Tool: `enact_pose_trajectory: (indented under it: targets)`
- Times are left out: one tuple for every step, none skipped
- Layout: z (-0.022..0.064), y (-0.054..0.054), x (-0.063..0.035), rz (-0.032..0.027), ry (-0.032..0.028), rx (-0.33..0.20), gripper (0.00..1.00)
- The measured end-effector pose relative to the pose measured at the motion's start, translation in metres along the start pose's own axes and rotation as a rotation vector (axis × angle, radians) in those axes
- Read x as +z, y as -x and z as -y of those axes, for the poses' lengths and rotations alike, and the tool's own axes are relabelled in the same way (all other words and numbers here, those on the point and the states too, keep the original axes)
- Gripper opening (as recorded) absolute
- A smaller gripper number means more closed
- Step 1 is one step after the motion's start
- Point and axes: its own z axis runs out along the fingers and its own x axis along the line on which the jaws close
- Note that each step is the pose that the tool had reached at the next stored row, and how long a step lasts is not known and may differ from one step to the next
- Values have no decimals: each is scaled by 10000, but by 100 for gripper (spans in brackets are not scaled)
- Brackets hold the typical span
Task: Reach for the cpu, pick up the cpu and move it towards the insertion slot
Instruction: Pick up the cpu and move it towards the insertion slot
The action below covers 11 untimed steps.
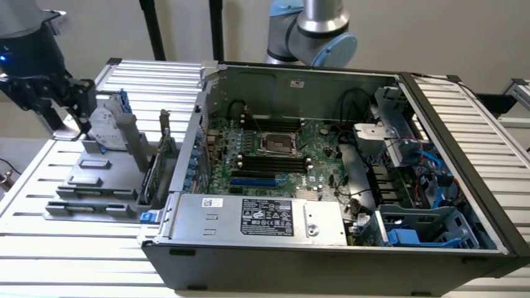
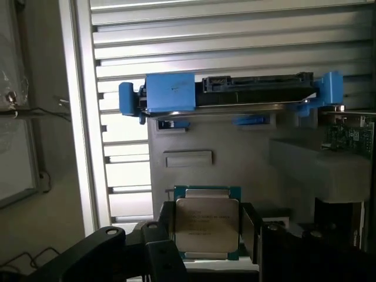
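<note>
Hand [image 2: 207,238] has the cpu [image 2: 207,223] between its fingers, held flat above the grey holder [image 2: 235,164] near the blue-railed hard drive [image 2: 235,97]. I'd stay square, grip edges only and keep it level. In the exterior view the insertion slot [image 1: 277,144] is roughly 3 o'clock from the hand. Cpu print and power supply label [image 1: 267,217]: unreadable.

Nothing legible: unreadably fine print on the power-supply label [image 1: 267,217], lower centre, and on the cpu [image 2: 207,224].
</note>
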Motion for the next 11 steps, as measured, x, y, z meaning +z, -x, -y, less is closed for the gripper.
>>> enact_pose_trajectory:
  targets:
    - [-2,30,-46,0,0,0,55]
    - [-5,60,-88,2,1,-2,55]
    - [-9,97,-139,1,1,-1,55]
    - [-13,132,-185,-2,-1,-2,55]
    - [-18,169,-230,-1,0,-1,55]
    - [-24,206,-276,0,1,-1,55]
    - [-31,242,-322,-3,-2,-1,55]
    - [-38,277,-367,-2,-1,0,55]
    - [-45,317,-411,1,1,-1,55]
    - [-51,357,-451,-1,-1,0,55]
    - [-55,402,-490,-1,-1,0,55]
